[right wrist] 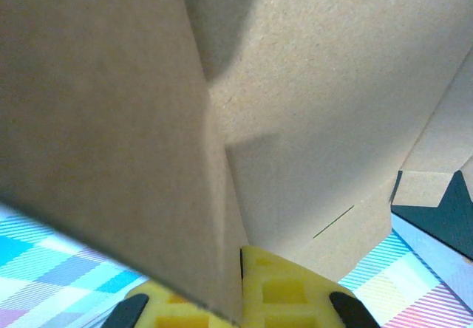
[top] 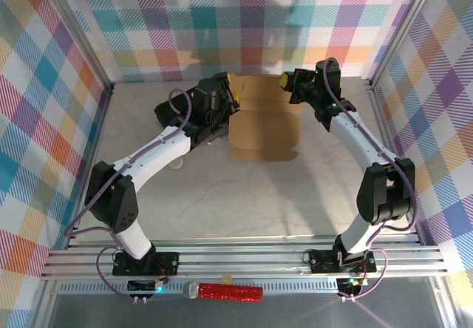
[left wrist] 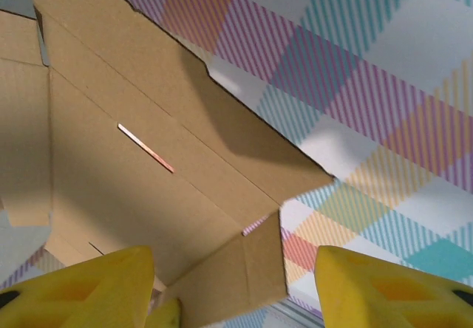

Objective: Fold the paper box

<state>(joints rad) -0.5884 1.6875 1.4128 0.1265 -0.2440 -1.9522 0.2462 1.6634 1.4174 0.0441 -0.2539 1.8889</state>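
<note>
Brown cardboard, the paper box [top: 262, 125] is held up, partly unfolded, above the far middle of the pale tabletop [top: 244, 210], close to the checked back wall. Its broad panel hangs in the air toward the near side, and a further panel reaches back between the two arms. At the box's far left corner sits the left end effector [top: 230, 93], just beside the cardboard edge. Its yellow fingers [left wrist: 81, 291] are partly open and grip nothing. In the left wrist view a short flap of the box comes down into the gap between them, close against the left-hand finger and well apart from the other; whether it touches that finger I cannot tell. Beyond the fingers the larger panels rise at an angle, one of them cut by a thin pale slot [left wrist: 145, 148]. At the box's far right corner the right end effector [top: 287, 84] is clamped shut on the cardboard. In the right wrist view the edge of a flap runs down between its two yellow pads [right wrist: 288, 298], pinched there, and the rest of the sheet spreads away above them toward a crease.
</note>
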